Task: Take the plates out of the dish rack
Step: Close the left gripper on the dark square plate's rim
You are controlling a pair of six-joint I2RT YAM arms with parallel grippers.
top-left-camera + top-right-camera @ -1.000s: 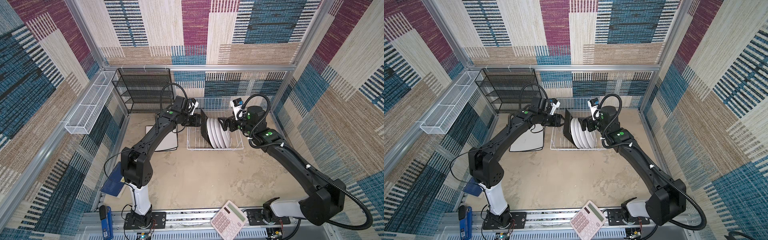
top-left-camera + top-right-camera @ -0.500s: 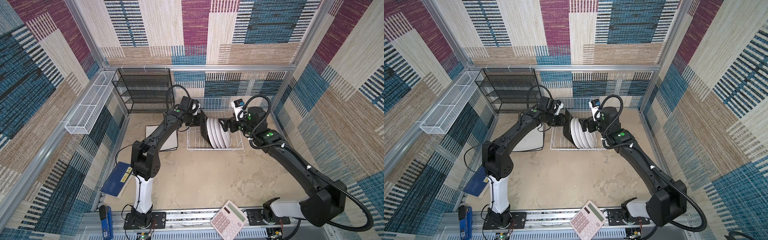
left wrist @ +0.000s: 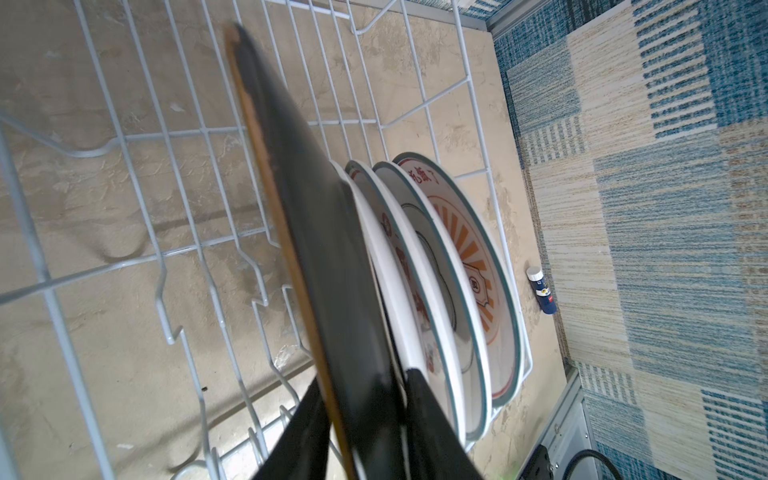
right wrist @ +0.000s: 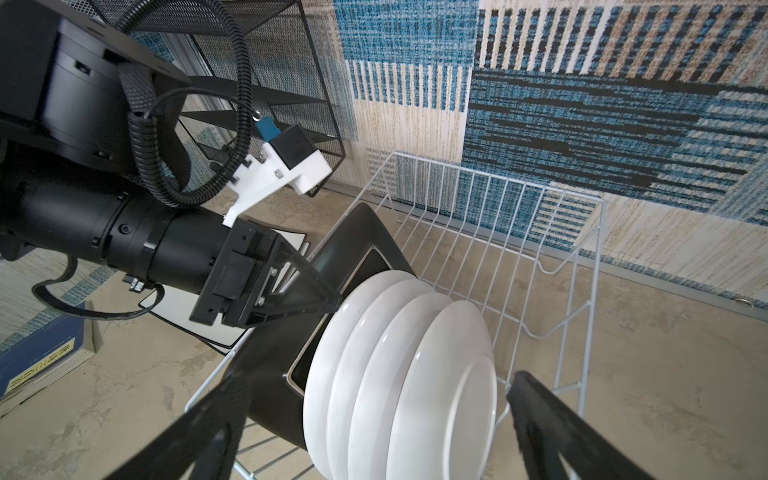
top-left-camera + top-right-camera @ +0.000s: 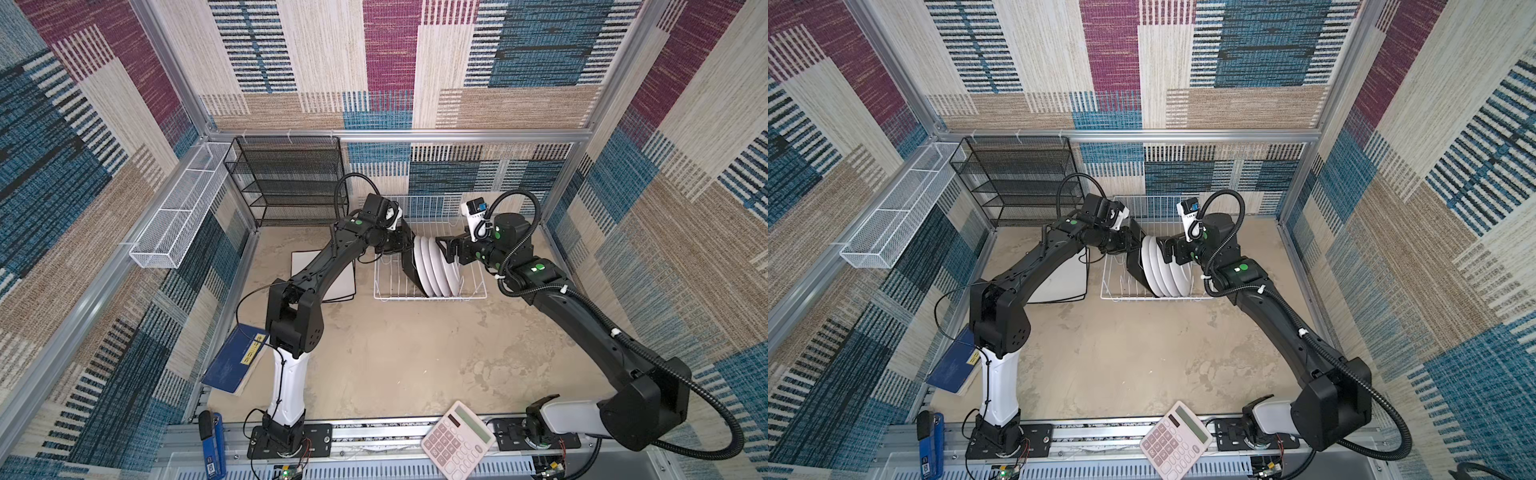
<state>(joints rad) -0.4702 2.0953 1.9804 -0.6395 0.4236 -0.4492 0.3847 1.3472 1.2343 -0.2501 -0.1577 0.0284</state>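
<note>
The walls (image 5: 390, 45) carry a woven patchwork of blue, magenta, beige and cream, and many patches have dark stripes. The table (image 5: 395, 353) is a mottled sandy beige. The dish rack (image 5: 386, 296) is white wire. The black square plate (image 5: 409, 266) shows a brownish edge in the left wrist view. The round plates (image 5: 440, 270) have plain white backs; their faces carry orange rays and red characters inside a grey-green rim. The large plates (image 5: 343, 286) are white with a dark edge. The shelf (image 5: 286, 178) is black mesh, the basket (image 5: 183, 216) white mesh. The calculator (image 5: 457, 440) is pink with a pale green display, the book (image 5: 235, 365) dark blue with a yellow label.
</note>
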